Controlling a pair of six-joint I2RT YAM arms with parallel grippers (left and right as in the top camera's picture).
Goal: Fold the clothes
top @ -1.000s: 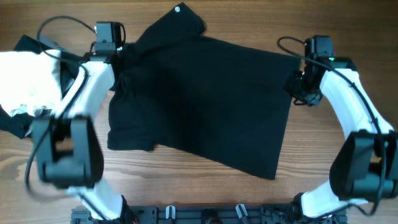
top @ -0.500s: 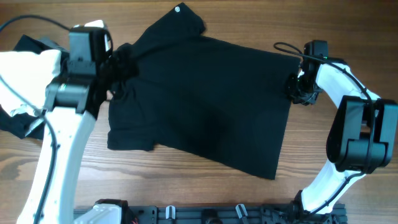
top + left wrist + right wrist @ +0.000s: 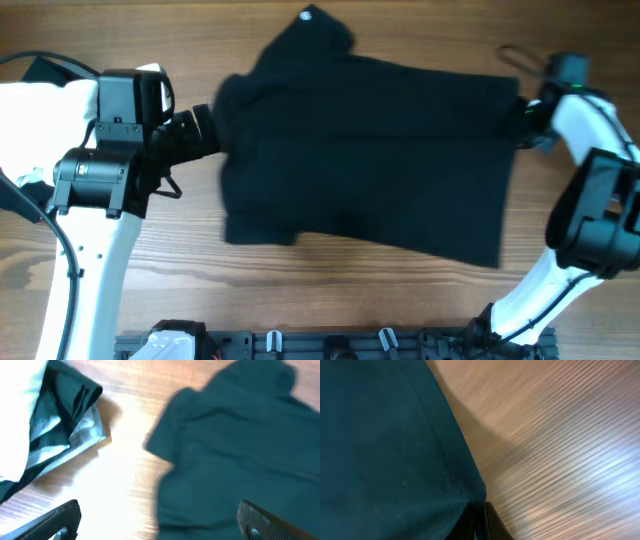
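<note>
Overhead, black garment (image 3: 370,160) on table (image 3: 330,295), up close right jaws pinching its edge, left jaws wide near striped folds (image 3: 70,435).

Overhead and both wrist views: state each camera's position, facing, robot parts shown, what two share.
Overhead: above the table, facing down; both arms beside the black garment.
Left wrist: on left arm, facing the table; left gripper open at bottom.
Right wrist: low at garment's edge; right gripper shut on it.
Shared: overhead and left wrist show the white and grey pile.
</note>
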